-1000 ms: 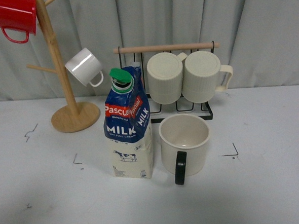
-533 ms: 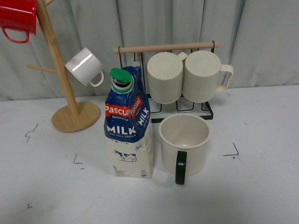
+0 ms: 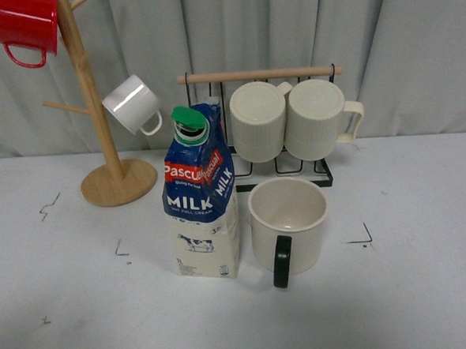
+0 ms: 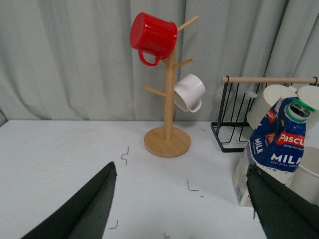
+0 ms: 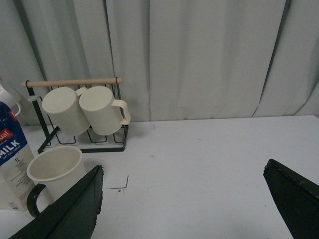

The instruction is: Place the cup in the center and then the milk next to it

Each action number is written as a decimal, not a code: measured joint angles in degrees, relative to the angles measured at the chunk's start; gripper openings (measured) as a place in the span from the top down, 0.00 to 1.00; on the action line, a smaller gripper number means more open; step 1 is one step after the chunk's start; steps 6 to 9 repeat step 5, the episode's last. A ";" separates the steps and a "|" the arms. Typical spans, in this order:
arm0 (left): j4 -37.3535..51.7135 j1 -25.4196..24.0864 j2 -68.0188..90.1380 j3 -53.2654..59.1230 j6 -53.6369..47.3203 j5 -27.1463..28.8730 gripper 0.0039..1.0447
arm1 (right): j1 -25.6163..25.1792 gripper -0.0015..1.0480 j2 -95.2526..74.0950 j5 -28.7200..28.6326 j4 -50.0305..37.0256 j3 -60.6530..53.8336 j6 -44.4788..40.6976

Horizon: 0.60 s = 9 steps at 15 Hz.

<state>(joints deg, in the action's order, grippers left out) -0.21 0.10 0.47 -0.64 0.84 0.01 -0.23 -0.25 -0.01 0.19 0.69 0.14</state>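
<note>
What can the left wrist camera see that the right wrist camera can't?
Only the left wrist view shows the wooden mug tree with its red mug, plus the milk's green cap. Only the right wrist view shows the whole cup with its black handle. Both show the milk, the black wire rack holding ribbed cream mugs, the grey table, and wide-open gripper fingers.
</note>
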 joint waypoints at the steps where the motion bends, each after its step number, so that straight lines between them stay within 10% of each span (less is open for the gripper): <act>1: 0.00 0.00 0.00 0.00 0.00 0.00 0.13 | 0.00 0.06 0.00 0.00 0.00 0.00 0.02; 9: 0.00 0.00 0.00 0.00 -0.04 0.00 0.06 | 0.00 0.06 0.00 0.00 0.00 0.00 0.02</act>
